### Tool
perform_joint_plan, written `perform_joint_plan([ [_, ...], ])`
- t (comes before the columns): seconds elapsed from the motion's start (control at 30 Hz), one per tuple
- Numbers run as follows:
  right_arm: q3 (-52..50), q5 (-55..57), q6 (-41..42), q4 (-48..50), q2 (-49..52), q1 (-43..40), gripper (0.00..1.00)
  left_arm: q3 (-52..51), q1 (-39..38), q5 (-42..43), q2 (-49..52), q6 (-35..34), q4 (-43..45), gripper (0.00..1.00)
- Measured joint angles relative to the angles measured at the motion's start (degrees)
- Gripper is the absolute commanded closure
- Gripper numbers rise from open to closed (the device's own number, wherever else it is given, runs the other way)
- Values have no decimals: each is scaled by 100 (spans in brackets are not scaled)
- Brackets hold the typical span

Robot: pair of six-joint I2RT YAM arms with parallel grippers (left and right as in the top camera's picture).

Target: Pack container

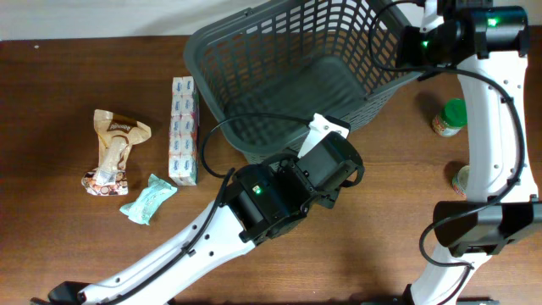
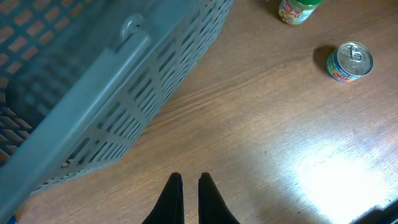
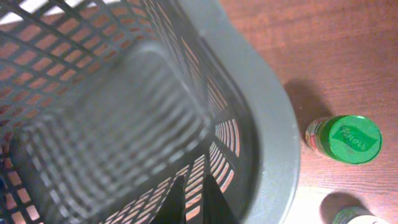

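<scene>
The container, a large dark grey basket (image 1: 279, 51) with lattice sides, stands at the table's back centre and looks empty. It also shows in the left wrist view (image 2: 124, 81) and the right wrist view (image 3: 273, 124). My left gripper (image 1: 356, 174) hovers over bare wood just in front of the basket's right front corner. Its fingers (image 2: 189, 180) are nearly together with nothing between them. My right gripper (image 1: 419, 42) is at the basket's right rim. Its fingers (image 3: 196, 183) are close together inside the basket beside the lattice wall, holding nothing.
A green-lidded jar (image 1: 451, 117) (image 3: 348, 138) and a small tin can (image 1: 461, 180) (image 2: 350, 61) stand right of the basket. Left of it lie a long white multipack (image 1: 183, 131), a brown snack bag (image 1: 113, 152) and a teal packet (image 1: 147, 198).
</scene>
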Motion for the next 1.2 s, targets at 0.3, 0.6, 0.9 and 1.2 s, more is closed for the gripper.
perform_joint_plan([
  [0.3, -52, 0, -2, -2, 0, 0, 96, 0, 20, -37, 50, 0, 4, 98],
  [0.6, -52, 0, -24, -4, 0, 0, 96, 0, 205, -28, 245, -2, 4, 98],
  [0.9, -52, 0, -26, -74, 0, 0, 96, 0, 431, -26, 247, -2, 4, 99],
  [1.2, -52, 0, -31, -157, 2, 0, 96, 0, 658, -28, 247, -17, 4, 98],
])
